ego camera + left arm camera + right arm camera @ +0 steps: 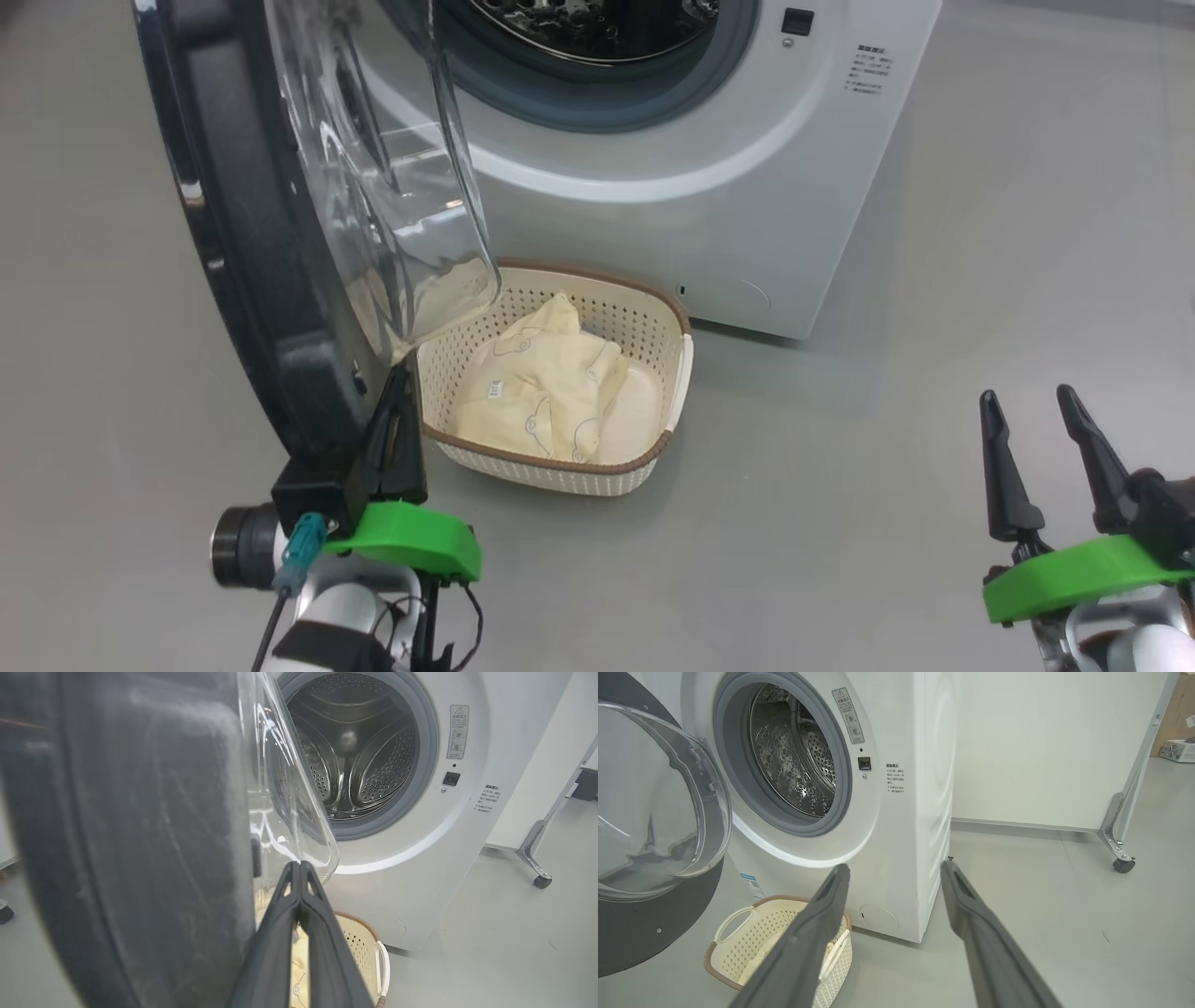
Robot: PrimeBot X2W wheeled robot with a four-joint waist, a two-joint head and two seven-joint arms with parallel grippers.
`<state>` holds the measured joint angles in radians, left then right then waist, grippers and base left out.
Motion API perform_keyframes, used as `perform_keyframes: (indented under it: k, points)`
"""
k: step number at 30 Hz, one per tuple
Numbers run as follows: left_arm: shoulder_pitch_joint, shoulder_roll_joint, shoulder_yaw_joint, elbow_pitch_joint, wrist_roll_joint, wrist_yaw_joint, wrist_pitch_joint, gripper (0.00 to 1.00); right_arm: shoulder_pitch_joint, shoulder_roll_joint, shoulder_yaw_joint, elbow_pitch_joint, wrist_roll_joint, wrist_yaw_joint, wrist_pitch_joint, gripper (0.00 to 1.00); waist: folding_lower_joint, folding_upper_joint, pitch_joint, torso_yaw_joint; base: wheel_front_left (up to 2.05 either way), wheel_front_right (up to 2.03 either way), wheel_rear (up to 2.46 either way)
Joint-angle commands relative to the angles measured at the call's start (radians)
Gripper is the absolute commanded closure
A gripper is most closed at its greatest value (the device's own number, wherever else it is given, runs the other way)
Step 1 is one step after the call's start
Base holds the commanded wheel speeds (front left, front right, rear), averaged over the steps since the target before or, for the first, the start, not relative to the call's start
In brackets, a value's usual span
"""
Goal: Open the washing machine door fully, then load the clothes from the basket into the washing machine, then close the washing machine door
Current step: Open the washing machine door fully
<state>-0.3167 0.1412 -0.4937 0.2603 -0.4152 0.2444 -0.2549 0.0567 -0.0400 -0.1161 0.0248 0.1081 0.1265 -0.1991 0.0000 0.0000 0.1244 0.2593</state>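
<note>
The washing machine door (243,233) stands swung out from the front, edge-on in the head view. Its black rim is on the left and its clear glass bowl (392,168) bulges right, toward the basket. The door's flat runs from the machine toward the robot.

The left gripper (400,373) points up at the lower edge of the bowl. Its two fingers are pressed together with nothing between them. Whether the tips touch the glass I cannot tell.

Just right of it, the basket (560,471) sits on the grey floor (887,467) close before the machine. Its long axis lies roughly along the machine's front, with a white handle at the right end. The bowl overhangs the basket's left corner. The clothes (551,392) lie crumpled inside, white tag up.

Behind is the washing machine (747,215), its opening uncovered, with the grey gasket (597,103) around the steel drum (597,23). Right of the opening are a black latch square (796,21) and small grey print, too fine to read. The right wrist view shows a warning-triangle sticker (848,714) and a blue label (752,885) low on the front.

The right gripper (1025,397) hangs over bare floor, well apart from the basket, its fingers spread wide and empty.
</note>
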Motion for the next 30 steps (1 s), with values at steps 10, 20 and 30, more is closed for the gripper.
perform_keyframes:
  k: [10,20,30]
  points:
    - [0.043,0.067,0.078,-0.059,-0.021,0.089,-0.004,1.00,0.001,-0.010,0.021,-0.042,-0.004,0.004,0.004,0.00,0.0000,0.0000,-0.033,0.051,0.00,0.00,0.00]
    - [0.060,0.107,0.156,-0.043,-0.051,0.112,-0.005,1.00,0.007,-0.010,0.031,-0.047,0.002,0.004,0.010,0.00,0.0000,0.0000,-0.043,0.057,0.00,0.00,0.00]
    - [0.058,0.151,0.247,-0.003,-0.070,0.115,-0.006,1.00,0.003,-0.010,0.028,-0.044,0.012,0.004,0.010,0.00,0.0000,0.0000,-0.041,0.036,0.00,0.00,0.00]
